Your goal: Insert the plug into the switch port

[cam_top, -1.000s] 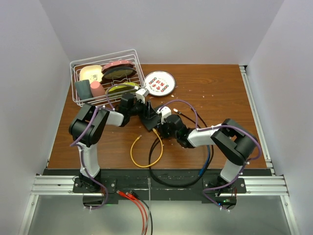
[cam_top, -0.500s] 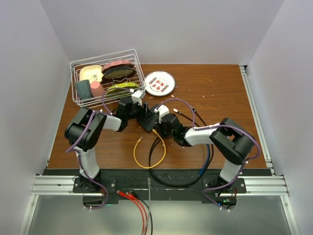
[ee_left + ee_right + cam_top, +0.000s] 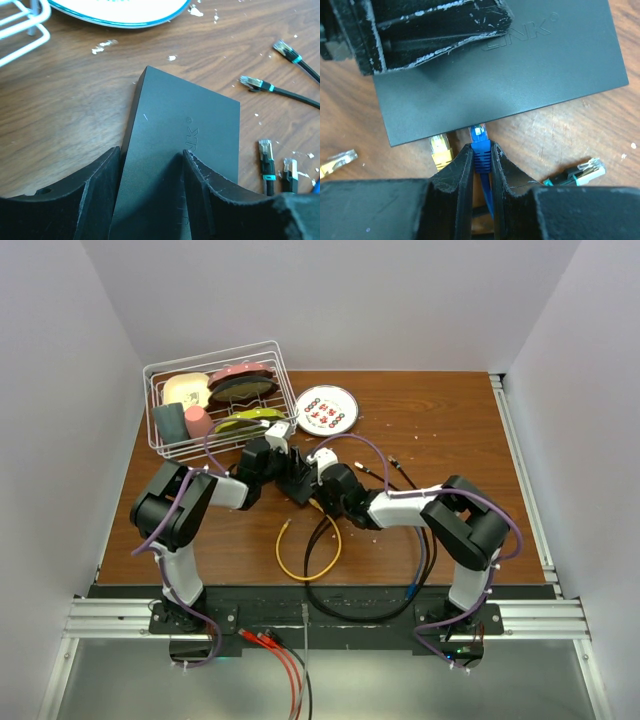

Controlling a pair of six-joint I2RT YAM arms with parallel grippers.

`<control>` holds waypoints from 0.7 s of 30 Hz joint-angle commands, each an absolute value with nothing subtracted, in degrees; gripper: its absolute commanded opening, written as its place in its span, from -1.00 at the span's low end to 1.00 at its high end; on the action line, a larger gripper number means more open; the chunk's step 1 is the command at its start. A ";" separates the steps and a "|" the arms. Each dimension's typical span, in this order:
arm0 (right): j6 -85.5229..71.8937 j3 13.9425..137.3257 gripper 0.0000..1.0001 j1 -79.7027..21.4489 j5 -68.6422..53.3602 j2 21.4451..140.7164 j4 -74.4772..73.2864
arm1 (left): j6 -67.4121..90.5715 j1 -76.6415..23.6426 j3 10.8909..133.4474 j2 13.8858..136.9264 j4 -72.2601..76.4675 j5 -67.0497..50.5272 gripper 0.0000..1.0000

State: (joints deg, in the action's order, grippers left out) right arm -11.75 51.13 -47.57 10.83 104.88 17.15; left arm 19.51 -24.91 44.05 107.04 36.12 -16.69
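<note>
At mid-table | left end effector (image 3: 151,156) clamps black switch (image 3: 192,115) | right end effector (image 3: 481,150) pinches blue plug (image 3: 479,137) at its edge

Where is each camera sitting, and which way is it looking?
Top camera: high up behind the arms, looking down at the table; the left arm and right arm show whole, bases at the bottom.
Left wrist camera: on the left arm, looking along the left gripper, whose fingers clamp the black box.
Right wrist camera: on the right arm, looking past the right gripper pinching the blue plug at the box's edge.
Shared: both wrist cameras see the black box; the right one also sees the left gripper's fingers.
</note>
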 commanded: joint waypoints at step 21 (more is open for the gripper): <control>-12.92 59.24 -1.00 -46.49 6.59 108.81 13.72 | 24.26 -35.96 42.80 108.02 10.29 -34.74 -0.80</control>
State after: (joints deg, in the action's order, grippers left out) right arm -9.63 54.48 -46.78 9.34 104.84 9.41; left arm 19.53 -26.41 46.15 106.89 32.58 -13.39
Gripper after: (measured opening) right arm 0.181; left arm 0.548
